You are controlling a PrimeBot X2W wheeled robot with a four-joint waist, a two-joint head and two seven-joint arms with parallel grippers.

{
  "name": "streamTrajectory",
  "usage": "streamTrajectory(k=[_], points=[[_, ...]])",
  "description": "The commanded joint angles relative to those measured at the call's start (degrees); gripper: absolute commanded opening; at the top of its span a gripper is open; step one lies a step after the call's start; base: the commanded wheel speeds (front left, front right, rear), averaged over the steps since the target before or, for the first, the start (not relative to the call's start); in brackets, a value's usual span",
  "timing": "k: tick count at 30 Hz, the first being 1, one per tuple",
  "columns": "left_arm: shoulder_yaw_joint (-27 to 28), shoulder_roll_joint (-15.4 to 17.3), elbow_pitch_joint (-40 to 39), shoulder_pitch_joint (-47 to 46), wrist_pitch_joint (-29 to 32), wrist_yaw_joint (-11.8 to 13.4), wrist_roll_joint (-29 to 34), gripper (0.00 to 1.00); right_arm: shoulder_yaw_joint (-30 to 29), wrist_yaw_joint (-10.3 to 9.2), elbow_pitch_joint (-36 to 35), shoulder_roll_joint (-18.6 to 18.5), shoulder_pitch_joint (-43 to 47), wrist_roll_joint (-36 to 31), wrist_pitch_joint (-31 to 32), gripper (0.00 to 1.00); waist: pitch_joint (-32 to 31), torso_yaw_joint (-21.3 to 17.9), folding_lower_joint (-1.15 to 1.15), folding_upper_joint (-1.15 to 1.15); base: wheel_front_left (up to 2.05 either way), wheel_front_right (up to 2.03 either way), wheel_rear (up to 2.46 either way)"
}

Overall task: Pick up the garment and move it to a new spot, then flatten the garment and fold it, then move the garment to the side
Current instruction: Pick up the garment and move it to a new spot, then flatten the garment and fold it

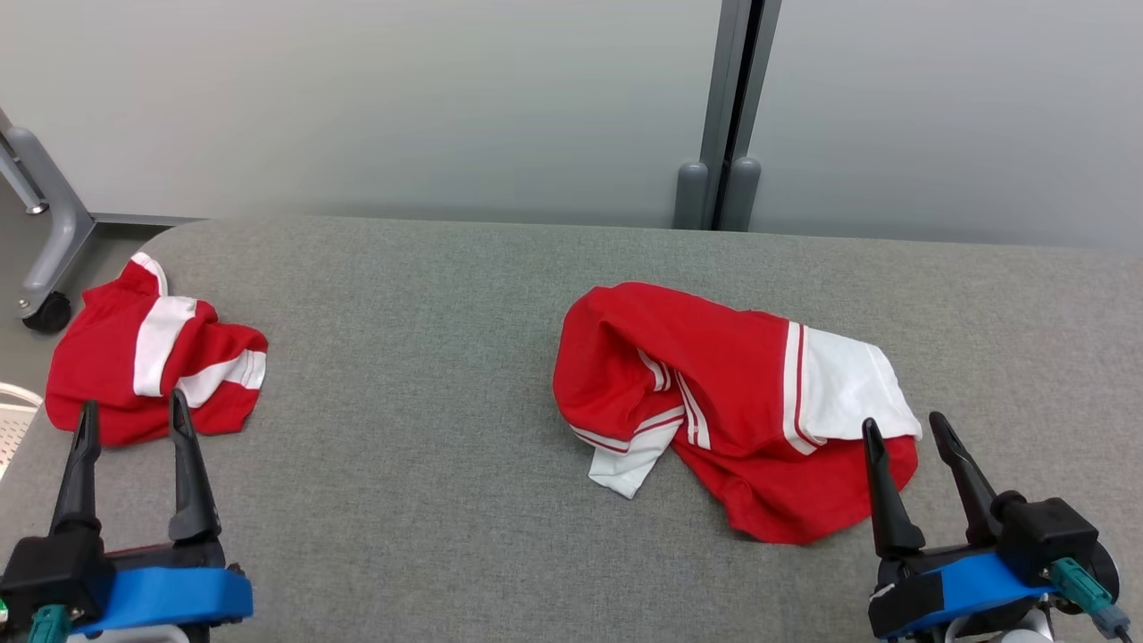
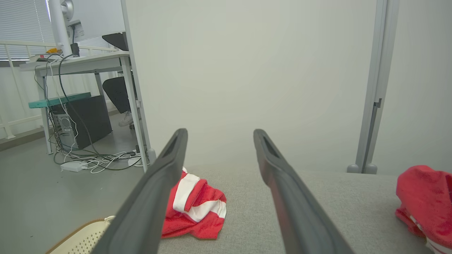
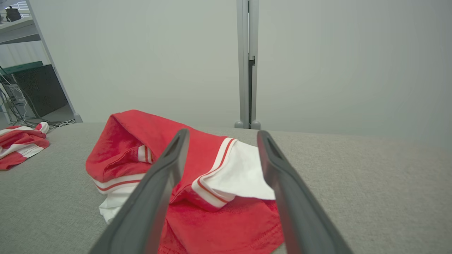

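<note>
Just off the left near corner of the tabletop (image 1: 429, 357) sits a cream perforated basket (image 2: 81, 241). So little of it shows that what it holds cannot be told. At the tabletop's left edge, and seeming to lap over it, lies a smaller garment (image 1: 98, 366). It is a crumpled red heap crossed by broad white bands, with one white-trimmed corner poking up toward the tabletop's far side. The left tool (image 1: 133, 402) is at the tabletop's near left, its two dark fingers spread wide and gripping nothing. In the head view the heap's near hem shows behind the fingertips. Right of the tabletop's middle lies a larger garment (image 1: 732, 393), also unflattened. Its red cloth is humped up and folded over itself on the left. Thin red-and-white stripes run through the creases, a white flap sticks out toward the tabletop's near side, and a white panel edged by a red stripe lies on its right. The right tool (image 1: 904, 421) is at the tabletop's near right, fingers parted as wide and holding nothing. Its tips are at the near right edge of the cloth, and in the right wrist view the white panel shows between them.
</note>
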Motion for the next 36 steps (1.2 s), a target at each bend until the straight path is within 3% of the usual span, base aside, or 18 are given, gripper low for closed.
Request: streamTrajectory(k=[1, 17, 36], points=[[0.5, -0.3, -0.6, 1.5, -0.1, 0.1, 0.2, 1.0, 0.0, 0.01, 0.2, -0.3, 0.6, 0.1, -0.2, 1.0, -0.2, 0.0, 0.01, 0.0, 0.0, 0.0, 0.0], [-1.7, -1.3, 0.8, 7.1, 0.6, -1.7, 1.5, 1.0, -0.3, 0.01, 0.0, -0.3, 2.7, -0.8, 1.9, 1.0, -2.6, -0.7, 0.01, 0.0, 0.0, 0.0, 0.0], [-2.4, -0.9, 0.1, 7.3, 4.4, -0.7, 0.2, 1.0, -0.1, 0.01, -2.0, -0.3, 4.1, -1.8, 5.0, 1.0, -4.0, -1.3, 0.01, 0.0, 0.0, 0.0, 0.0]])
